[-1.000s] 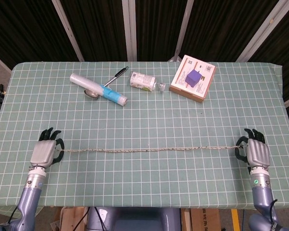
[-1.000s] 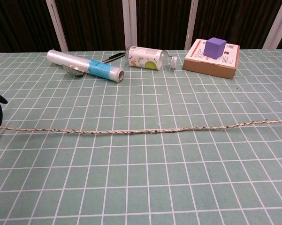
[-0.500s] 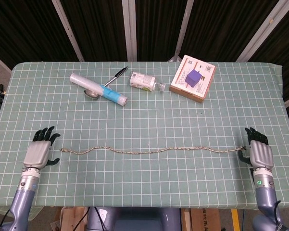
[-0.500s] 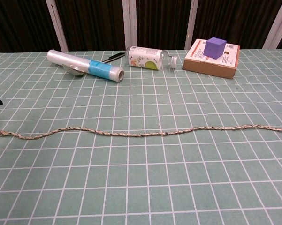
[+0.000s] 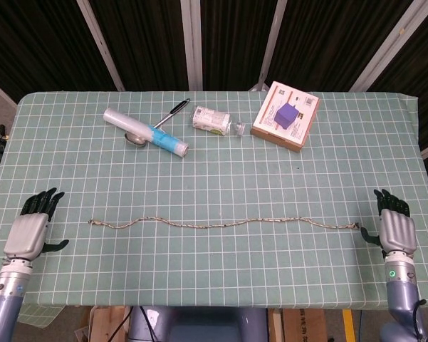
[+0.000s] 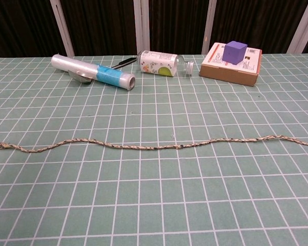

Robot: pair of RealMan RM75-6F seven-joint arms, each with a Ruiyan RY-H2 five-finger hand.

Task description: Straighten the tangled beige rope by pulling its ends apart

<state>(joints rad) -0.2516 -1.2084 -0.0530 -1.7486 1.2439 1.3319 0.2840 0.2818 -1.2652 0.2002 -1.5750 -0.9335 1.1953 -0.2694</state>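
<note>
Lying stretched out, the rope sits between both hands' spread, empty fingers, touching neither.

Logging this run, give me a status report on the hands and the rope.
Left hand open, right hand open, both off the rope. Rope lies stretched out, slightly wavy. Nothing on it.

The rope is rough twisted fibre, matt beige flecked with dark strands. The tablecloth looks like smooth matt cloth, green with a white grid. The roll is glossy clear plastic film with a blue band. The bottle is shiny clear plastic with a paper label. The box is matt cardboard; the cube on it is matt purple. Both hands, left and right, have smooth grey shells and black fingers.
</note>
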